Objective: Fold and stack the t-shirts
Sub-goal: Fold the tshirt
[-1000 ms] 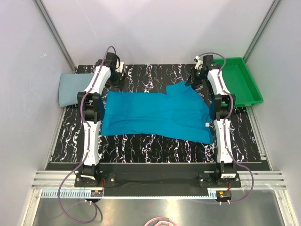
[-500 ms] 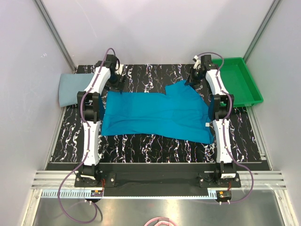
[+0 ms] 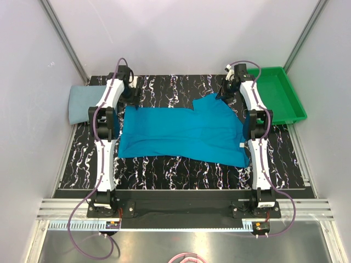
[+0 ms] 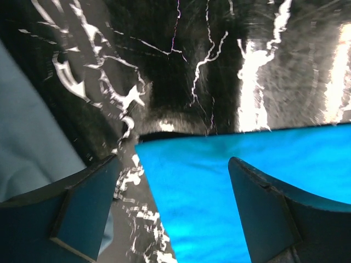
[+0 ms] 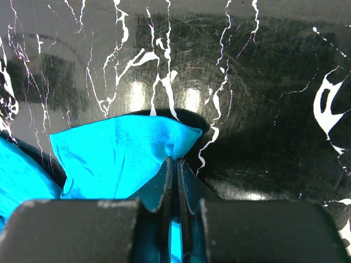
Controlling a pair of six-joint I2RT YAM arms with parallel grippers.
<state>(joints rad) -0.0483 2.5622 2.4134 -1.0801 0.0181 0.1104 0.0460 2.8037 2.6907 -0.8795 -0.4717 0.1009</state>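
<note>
The teal-blue t-shirt (image 3: 184,134) lies spread across the black marbled table, its far right part raised. My right gripper (image 3: 226,92) is shut on that far right edge; the right wrist view shows the teal cloth (image 5: 118,159) pinched between the closed fingertips (image 5: 176,164). My left gripper (image 3: 131,97) is open over the shirt's far left corner; in the left wrist view the corner (image 4: 219,181) lies between the two spread fingers (image 4: 88,208). The pale grey-blue t-shirt (image 3: 85,104) lies folded at the table's left edge and also shows in the left wrist view (image 4: 33,148).
A green plastic tray (image 3: 279,93) stands at the far right of the table. White walls and metal rails close in the table on three sides. The arm bases sit at the near edge.
My left gripper has moved left and a little nearer to the shirt's far left corner. The right gripper has stayed in place, still holding the cloth.
</note>
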